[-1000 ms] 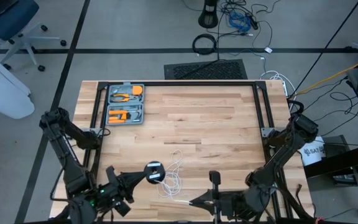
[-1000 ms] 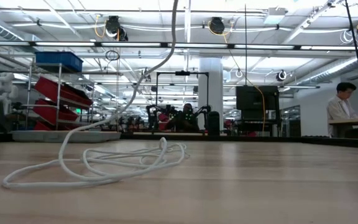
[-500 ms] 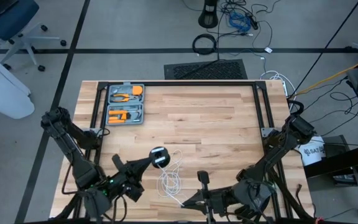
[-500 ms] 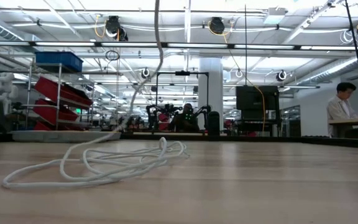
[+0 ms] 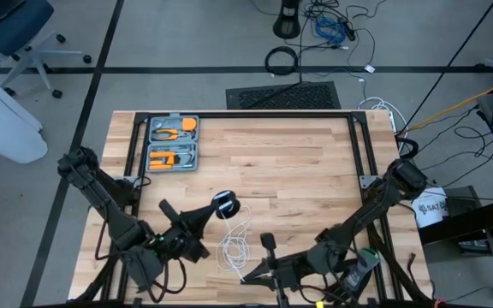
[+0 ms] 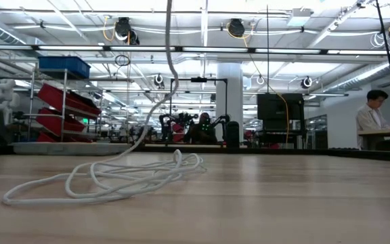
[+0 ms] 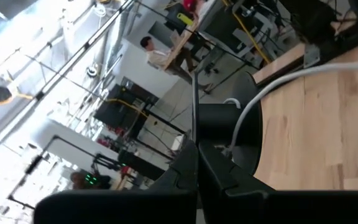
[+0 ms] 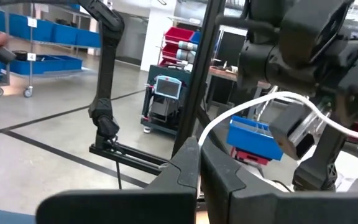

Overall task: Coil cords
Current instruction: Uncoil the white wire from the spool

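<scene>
The thin white cord (image 5: 234, 245) lies in a loose pile of loops (image 6: 120, 179) on the wooden table's near middle. One strand (image 6: 170, 61) rises from the pile out of the low view's top. The small black-and-silver reel (image 5: 224, 204) is held up above the table by my shut left gripper (image 5: 216, 210), which reaches in from the near left. My right gripper (image 5: 246, 278) reaches level from the near right toward the left. It is shut on the cord close to the table's near edge. My left gripper pinches the black reel's near rim (image 7: 219, 140) between its two shut fingers, coming in level from the near left. The reel is lifted clear of the table. The cord (image 7: 272, 87) leaves it beside the fingertips and curves away to the pile. My right gripper pinches a single strand of the cord (image 8: 205, 135) between its shut fingertips, level, coming from the table's right. The strand arches slack away from the fingers (image 8: 278, 96). Which part of the cord's length this is I cannot tell.
A grey tool case (image 5: 172, 143) with orange tools sits open at the far left. Black frame rails (image 5: 358, 145) border the table's left, far and right sides. Cables lie on the floor beyond. In the low view a person (image 6: 373, 115) sits far off at the right.
My left gripper has carried the reel toward the table's far edge and a little to the right, rolling as it went. My right gripper has moved toward the left along the near edge with the cord. The rising strand has shifted; the pile has stayed put.
</scene>
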You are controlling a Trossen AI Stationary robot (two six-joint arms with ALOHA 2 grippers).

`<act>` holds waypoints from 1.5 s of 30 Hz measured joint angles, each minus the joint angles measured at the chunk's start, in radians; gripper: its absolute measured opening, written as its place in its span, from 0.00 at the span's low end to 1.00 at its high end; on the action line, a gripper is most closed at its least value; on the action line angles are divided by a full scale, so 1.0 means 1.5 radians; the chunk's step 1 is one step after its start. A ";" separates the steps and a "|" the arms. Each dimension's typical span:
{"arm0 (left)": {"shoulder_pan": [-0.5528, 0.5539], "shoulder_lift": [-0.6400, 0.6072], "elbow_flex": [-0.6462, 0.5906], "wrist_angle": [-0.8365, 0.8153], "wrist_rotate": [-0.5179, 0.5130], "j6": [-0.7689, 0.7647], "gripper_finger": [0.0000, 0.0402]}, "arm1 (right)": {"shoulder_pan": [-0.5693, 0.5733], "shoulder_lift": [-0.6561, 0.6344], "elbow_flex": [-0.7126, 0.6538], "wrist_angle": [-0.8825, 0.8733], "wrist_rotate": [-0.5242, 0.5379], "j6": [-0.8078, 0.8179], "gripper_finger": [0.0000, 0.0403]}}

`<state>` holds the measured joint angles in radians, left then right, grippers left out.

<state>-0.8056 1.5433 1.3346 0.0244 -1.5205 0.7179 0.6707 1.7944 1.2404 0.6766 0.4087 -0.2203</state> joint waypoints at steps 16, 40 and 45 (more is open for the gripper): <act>0.016 0.000 0.000 0.152 0.091 -0.023 0.00 | -0.042 0.014 0.000 -0.021 -0.033 0.028 0.00; -0.131 0.000 0.005 0.078 0.154 0.213 0.00 | -0.062 -0.013 0.000 -0.350 0.229 0.193 0.00; -0.157 -0.001 0.005 0.025 0.059 0.210 0.00 | -0.056 -0.024 0.000 -0.417 0.283 0.242 0.00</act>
<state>-1.0403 1.5425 1.3422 0.0612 -1.4324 1.0328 0.5873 1.7582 1.2403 0.0515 0.8336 0.1430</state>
